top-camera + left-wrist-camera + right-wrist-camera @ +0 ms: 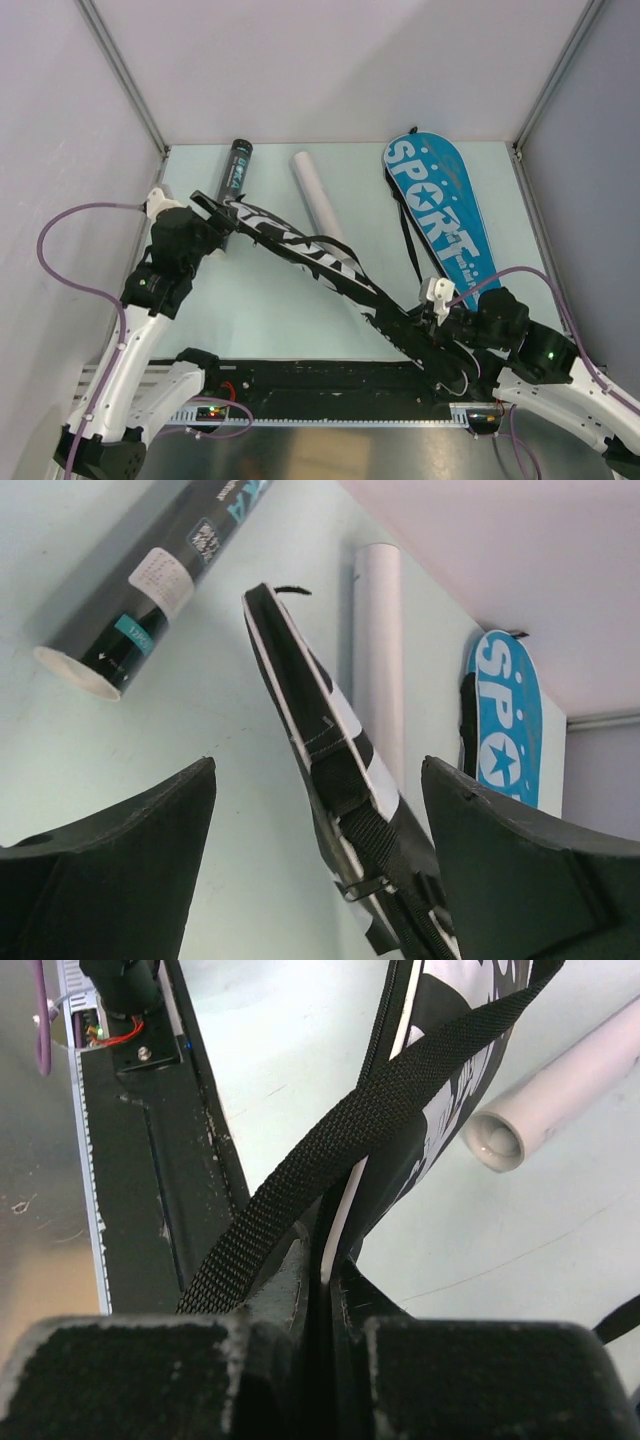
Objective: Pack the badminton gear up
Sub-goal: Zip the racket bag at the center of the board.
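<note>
The left gripper [318,780] stands wide open. Its two dark fingers [120,870] are spread well apart on either side of the far end of a long racket bag [325,740], black with white patterning, and neither finger touches it. In the top view this gripper [212,232] sits at the bag's upper-left end.

The right gripper [322,1270] is closed tight on the other end of the bag [440,1020], pinching its thin edge between the finger pads. A black woven strap [380,1110] runs slantwise across the bag just above the fingers. From above, the right gripper [428,330] holds the lower-right end, and the bag [300,252] stretches diagonally between the two arms across the pale green table [250,300].

Just beyond the bag's left end lies a black tube [238,168], its open, white-rimmed mouth toward the left wrist camera [150,580]. A white tube [318,195] lies beside it, behind the bag. At the far right rests a blue racket cover [440,215] printed with "SPORT". A black rail [330,380] runs along the near edge.
</note>
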Action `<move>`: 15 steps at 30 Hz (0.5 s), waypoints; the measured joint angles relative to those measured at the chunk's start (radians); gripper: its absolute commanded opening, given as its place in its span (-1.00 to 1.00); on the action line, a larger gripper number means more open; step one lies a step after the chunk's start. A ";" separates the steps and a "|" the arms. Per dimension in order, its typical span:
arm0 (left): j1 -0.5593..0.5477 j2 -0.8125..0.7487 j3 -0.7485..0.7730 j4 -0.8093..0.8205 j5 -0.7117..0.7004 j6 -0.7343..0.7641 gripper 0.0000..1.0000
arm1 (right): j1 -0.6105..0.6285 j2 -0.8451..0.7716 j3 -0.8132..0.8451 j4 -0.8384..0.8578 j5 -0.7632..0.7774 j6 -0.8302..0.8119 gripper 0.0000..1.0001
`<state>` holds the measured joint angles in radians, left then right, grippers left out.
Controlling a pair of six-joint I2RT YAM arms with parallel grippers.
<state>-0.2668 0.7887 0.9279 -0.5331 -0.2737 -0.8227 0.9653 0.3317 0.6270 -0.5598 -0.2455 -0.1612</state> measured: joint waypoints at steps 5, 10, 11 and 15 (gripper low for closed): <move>0.035 0.045 0.000 -0.027 -0.005 -0.053 0.68 | -0.001 -0.005 -0.043 0.002 -0.038 -0.001 -1.00; 0.072 0.080 -0.013 -0.037 0.020 -0.077 0.62 | -0.001 -0.010 -0.080 0.014 -0.069 -0.006 -1.00; 0.079 0.082 -0.020 -0.039 0.025 -0.080 0.61 | -0.003 -0.010 -0.086 0.020 -0.072 -0.006 -1.00; 0.105 0.092 -0.057 -0.043 0.057 -0.089 0.59 | -0.012 -0.012 -0.097 0.037 -0.082 -0.009 -1.00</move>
<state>-0.1616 0.8806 0.8707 -0.5758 -0.2169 -0.9112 0.9535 0.3195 0.5297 -0.5224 -0.3279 -0.1703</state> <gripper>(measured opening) 0.801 0.074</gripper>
